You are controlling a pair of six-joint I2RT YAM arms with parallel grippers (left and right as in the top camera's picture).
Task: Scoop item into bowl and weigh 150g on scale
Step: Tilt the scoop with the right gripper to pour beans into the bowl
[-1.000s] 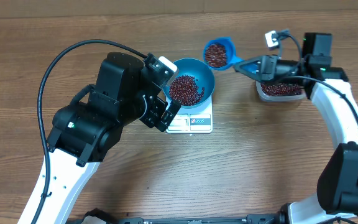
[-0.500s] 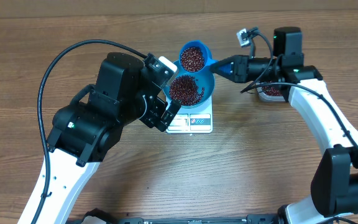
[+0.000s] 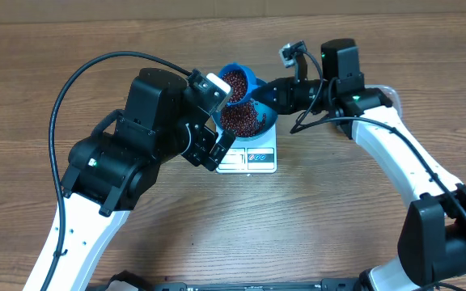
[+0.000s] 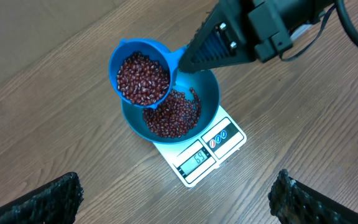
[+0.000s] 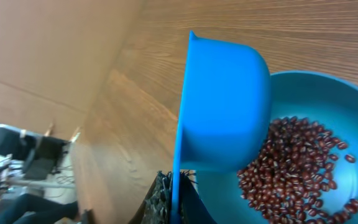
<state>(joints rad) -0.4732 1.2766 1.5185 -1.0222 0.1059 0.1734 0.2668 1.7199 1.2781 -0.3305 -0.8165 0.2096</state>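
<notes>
Right fingers (image 4: 213, 42) are clenched on the scoop (image 5: 222, 106) handle, parking its beans (image 4: 140, 78) over the bowl (image 4: 209, 93)'s far-left rim, ready to tip in. That bowl sits on the scale (image 4: 232, 134); left fingers (image 4: 48, 202) hang released and empty, probably just watching the display.

Brown wood-grain table (image 3: 338, 234); even light

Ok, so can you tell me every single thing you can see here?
beans: three heaps, dark red-brown, one in the bowl, one in the scoop, one in the clear container by the right arm
bowl: one, blue, on the scale
scale: one, white, mid-table
scoop: one, blue, full, over the bowl's rim
table: one, brown wood, under everything
left gripper: one, black, open, empty, beside the bowl
right gripper: one, black, shut on the scoop's handle
</notes>
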